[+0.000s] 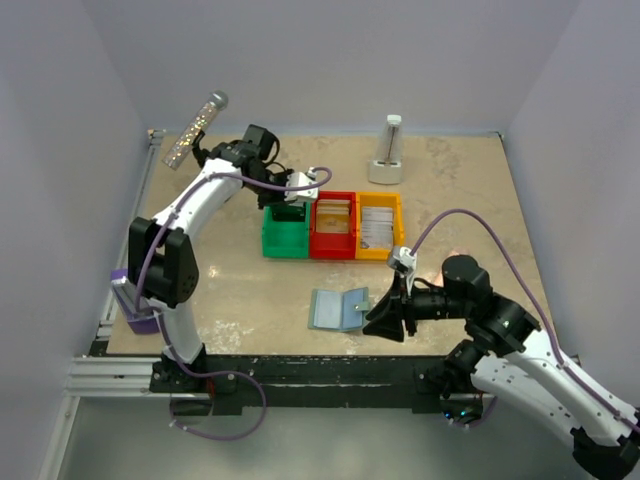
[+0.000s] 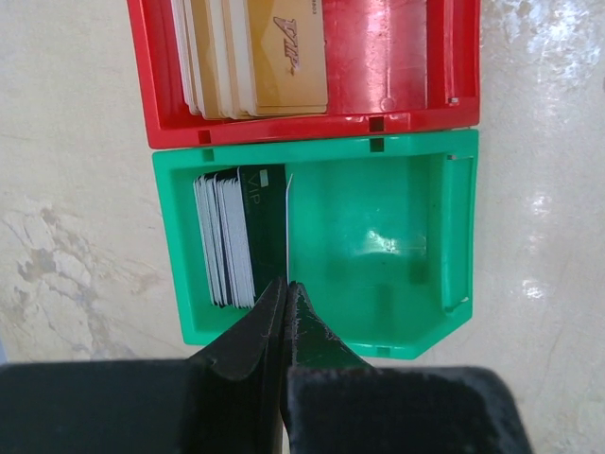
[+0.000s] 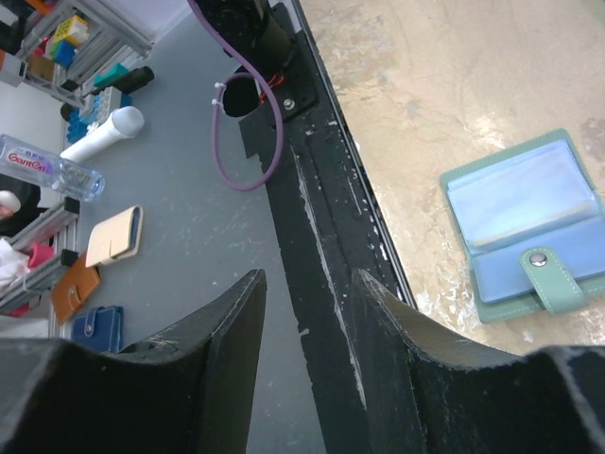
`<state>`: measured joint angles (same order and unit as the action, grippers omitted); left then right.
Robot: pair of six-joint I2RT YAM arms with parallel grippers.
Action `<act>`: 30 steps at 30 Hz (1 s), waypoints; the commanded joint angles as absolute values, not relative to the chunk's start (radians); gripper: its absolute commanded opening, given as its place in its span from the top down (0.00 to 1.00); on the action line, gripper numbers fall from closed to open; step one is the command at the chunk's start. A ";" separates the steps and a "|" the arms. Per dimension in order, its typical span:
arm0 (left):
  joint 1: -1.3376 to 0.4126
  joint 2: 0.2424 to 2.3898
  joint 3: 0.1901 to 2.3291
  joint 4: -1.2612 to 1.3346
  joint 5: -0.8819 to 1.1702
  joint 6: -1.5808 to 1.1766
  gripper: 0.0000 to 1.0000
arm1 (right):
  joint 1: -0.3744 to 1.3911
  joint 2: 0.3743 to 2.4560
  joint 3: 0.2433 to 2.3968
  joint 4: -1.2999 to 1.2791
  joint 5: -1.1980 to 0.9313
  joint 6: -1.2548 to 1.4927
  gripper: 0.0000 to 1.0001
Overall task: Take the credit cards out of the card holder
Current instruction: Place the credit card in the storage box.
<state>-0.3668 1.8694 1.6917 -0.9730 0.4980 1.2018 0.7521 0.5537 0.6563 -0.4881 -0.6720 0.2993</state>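
The card holder (image 1: pixel 338 309) lies open near the table's front edge; in the right wrist view (image 3: pixel 525 218) its clear pockets look empty and its tab points toward me. My right gripper (image 1: pixel 385 322) is open and empty just right of it, its jaws (image 3: pixel 307 279) over the table top behind the front rail. My left gripper (image 1: pixel 290 212) is over the green bin (image 2: pixel 397 236), its jaws (image 2: pixel 285 284) shut on a thin credit card (image 2: pixel 287 227) seen edge-on. Beside it, several dark and whitish cards (image 2: pixel 232 241) stand in that bin.
A red bin (image 1: pixel 333 225) with tan cards (image 2: pixel 260 57) and a yellow bin (image 1: pixel 378 225) with whitish cards stand in a row right of the green bin. A white upright object (image 1: pixel 388 150) stands at the back. A glittery tube (image 1: pixel 195 130) leans at the left wall.
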 commanded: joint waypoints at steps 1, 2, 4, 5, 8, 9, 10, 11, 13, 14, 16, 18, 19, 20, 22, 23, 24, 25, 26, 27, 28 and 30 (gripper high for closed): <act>-0.362 1.894 1.723 -0.925 0.496 1.244 1.00 | 0.755 0.561 0.661 -0.448 -0.675 0.313 0.54; -0.362 1.898 1.718 -0.920 0.495 1.244 1.00 | 0.753 0.560 0.663 -0.452 -0.673 0.313 0.54; -0.362 1.905 1.704 -0.894 0.508 1.241 1.00 | 0.753 0.561 0.664 -0.459 -0.670 0.311 0.54; -0.362 1.910 1.698 -0.888 0.512 1.238 1.00 | 0.753 0.561 0.666 -0.460 -0.667 0.313 0.54; -0.362 1.927 1.687 -0.877 0.508 1.236 1.00 | 0.753 0.571 0.669 -0.457 -0.669 0.314 0.54; -0.362 1.930 1.677 -0.870 0.502 1.235 1.00 | 0.753 0.578 0.670 -0.456 -0.669 0.314 0.54; -0.362 1.931 1.664 -0.852 0.496 1.233 1.00 | 0.755 0.581 0.672 -0.454 -0.667 0.316 0.54; -0.362 1.933 1.655 -0.838 0.491 1.233 1.00 | 0.753 0.587 0.673 -0.451 -0.669 0.318 0.54; -0.362 1.947 1.655 -0.833 0.489 1.233 1.00 | 0.753 0.594 0.672 -0.443 -0.669 0.322 0.54; -0.362 1.951 1.655 -0.833 0.492 1.233 1.00 | 0.755 0.598 0.670 -0.440 -0.667 0.325 0.54; -0.362 1.959 1.646 -0.818 0.492 1.227 1.00 | 0.753 0.600 0.670 -0.439 -0.667 0.328 0.54; -0.362 1.970 1.637 -0.813 0.486 1.227 1.00 | 0.753 0.600 0.667 -0.437 -0.667 0.333 0.54; -0.362 1.973 1.637 -0.810 0.486 1.227 1.00 | 0.755 0.600 0.667 -0.436 -0.666 0.331 0.54; -0.362 1.976 1.628 -0.801 0.483 1.226 1.00 | 0.753 0.601 0.667 -0.437 -0.664 0.331 0.54; -0.362 1.980 1.614 -0.782 0.480 1.221 1.00 | 0.753 0.606 0.667 -0.437 -0.664 0.333 0.54; -0.362 1.983 1.606 -0.770 0.473 1.215 1.00 | 0.753 0.609 0.667 -0.436 -0.666 0.331 0.54; -0.362 1.990 1.605 -0.764 0.466 1.213 1.00 | 0.755 0.614 0.667 -0.433 -0.667 0.331 0.54; -0.362 1.991 1.602 -0.758 0.463 1.213 1.00 | 0.753 0.618 0.666 -0.431 -0.667 0.333 0.54; -0.362 1.996 1.597 -0.747 0.460 1.210 1.00 | 0.753 0.618 0.666 -0.428 -0.669 0.334 0.54; -0.362 1.997 1.591 -0.738 0.457 1.207 1.00 | 0.753 0.623 0.666 -0.425 -0.670 0.334 0.54; -0.362 2.000 1.585 -0.726 0.456 1.203 1.00 | 0.755 0.623 0.664 -0.425 -0.670 0.334 0.54; -0.362 2.005 1.582 -0.716 0.448 1.201 1.00 | 0.752 0.627 0.666 -0.420 -0.670 0.334 0.54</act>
